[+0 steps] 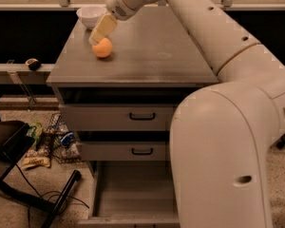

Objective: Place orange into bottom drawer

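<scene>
The orange (103,48) sits on the grey cabinet top (156,56), near its back left corner. My gripper (98,34) reaches down from the upper right, its tip still a little way above the orange, not touching it. The bottom drawer (133,199) is pulled open at the foot of the cabinet, and the part of its grey inside that shows holds nothing. My arm hides the drawer's right part.
A white bowl (91,16) stands behind the orange at the back left corner. Two shallower drawers with black handles (142,116) are closed. My bulky arm (228,141) fills the right foreground. Floor clutter (42,146) and a black stand leg (61,198) lie to the left.
</scene>
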`<state>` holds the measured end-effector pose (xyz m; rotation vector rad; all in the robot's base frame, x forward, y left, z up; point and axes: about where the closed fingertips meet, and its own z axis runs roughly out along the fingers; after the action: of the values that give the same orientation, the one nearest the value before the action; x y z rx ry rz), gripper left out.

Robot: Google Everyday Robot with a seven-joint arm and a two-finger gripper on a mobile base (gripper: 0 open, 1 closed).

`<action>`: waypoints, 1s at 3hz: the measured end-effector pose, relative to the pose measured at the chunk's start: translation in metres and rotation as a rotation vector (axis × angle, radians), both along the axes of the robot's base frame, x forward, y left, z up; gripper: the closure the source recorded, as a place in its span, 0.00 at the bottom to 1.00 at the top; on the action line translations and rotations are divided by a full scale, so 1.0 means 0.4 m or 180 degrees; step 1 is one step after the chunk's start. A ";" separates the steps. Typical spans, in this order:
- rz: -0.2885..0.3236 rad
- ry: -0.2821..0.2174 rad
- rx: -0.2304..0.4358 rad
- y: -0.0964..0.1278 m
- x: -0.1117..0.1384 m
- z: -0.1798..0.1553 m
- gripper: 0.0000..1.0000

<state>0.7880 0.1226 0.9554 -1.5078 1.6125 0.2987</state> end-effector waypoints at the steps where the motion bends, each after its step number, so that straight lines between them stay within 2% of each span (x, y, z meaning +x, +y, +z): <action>1: -0.0004 -0.0045 0.0030 0.021 0.045 -0.034 0.00; 2: -0.0031 -0.0058 0.0046 0.025 0.071 -0.062 0.00; 3: -0.0006 0.0011 0.0053 0.039 0.062 -0.096 0.00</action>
<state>0.8130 0.1384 0.9172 -1.4939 1.6101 0.3132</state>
